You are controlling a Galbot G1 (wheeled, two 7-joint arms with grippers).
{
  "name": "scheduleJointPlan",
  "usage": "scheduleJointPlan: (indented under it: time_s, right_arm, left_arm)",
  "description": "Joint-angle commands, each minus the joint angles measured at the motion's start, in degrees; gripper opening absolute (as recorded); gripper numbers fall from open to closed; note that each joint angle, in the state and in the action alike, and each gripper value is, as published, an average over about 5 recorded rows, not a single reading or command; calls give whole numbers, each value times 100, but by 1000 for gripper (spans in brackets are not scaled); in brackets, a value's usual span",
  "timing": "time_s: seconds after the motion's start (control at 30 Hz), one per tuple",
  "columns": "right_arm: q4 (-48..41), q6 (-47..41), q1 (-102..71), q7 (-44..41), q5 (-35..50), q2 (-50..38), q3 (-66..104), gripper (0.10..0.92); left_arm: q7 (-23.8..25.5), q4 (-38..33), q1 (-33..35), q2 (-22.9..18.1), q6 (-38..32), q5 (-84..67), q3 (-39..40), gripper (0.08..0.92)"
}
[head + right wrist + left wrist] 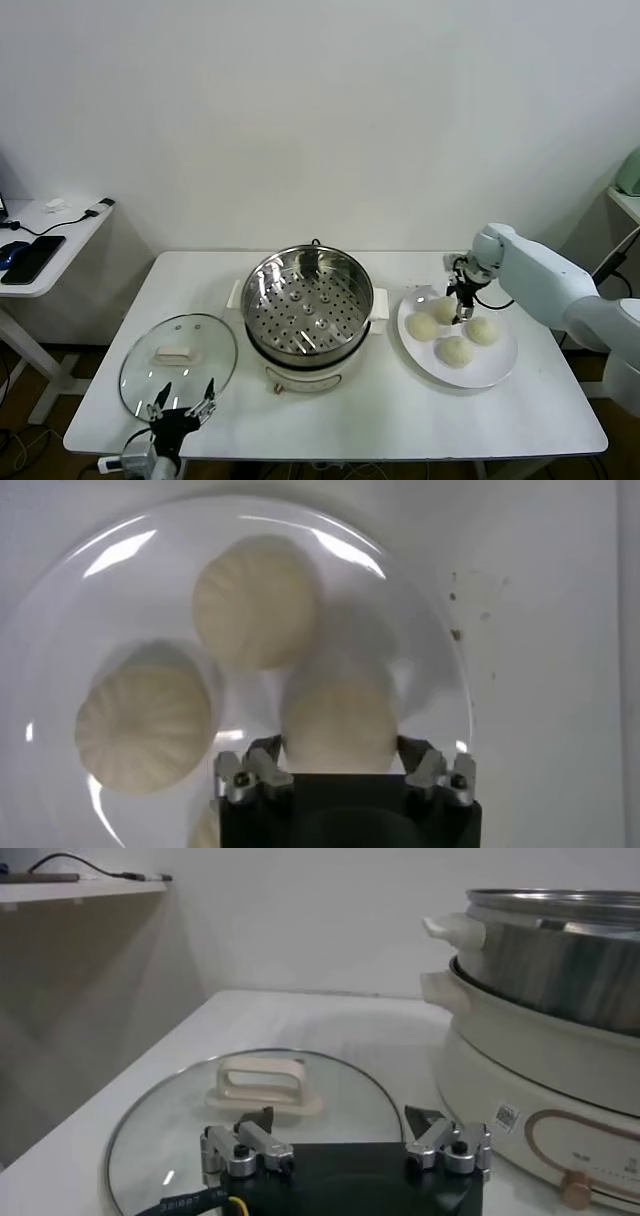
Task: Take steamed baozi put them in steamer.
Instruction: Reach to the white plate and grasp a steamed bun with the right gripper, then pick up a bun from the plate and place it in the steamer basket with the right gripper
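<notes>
right end effector (340, 765): fingers spread astride one baozi (338, 720) on plate (497, 368) | baozi round, dome up, no long axis | steamer (308, 300): desk (400, 410) centre, mouth up | left end effector (345, 1143): spread, over glass lid (150, 1138)

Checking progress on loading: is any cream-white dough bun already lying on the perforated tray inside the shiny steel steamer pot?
No. In the head view the shiny steel steamer pot's perforated tray is bare, and all four cream-white dough buns sit on the flat white plate.
</notes>
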Motion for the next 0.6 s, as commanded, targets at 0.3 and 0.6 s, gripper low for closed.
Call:
scheduleJointPlan:
  time_s: [0.3, 0.6]
  right_arm:
    - [469, 218, 422, -117, 182, -220, -144, 560]
    - [2038, 982, 3227, -256, 1499, -494, -2209, 560]
  left_arm:
    - [-2, -160, 79, -7, -9, 59, -4, 823]
    - [-5, -307, 125, -11, 3, 87, 35, 823]
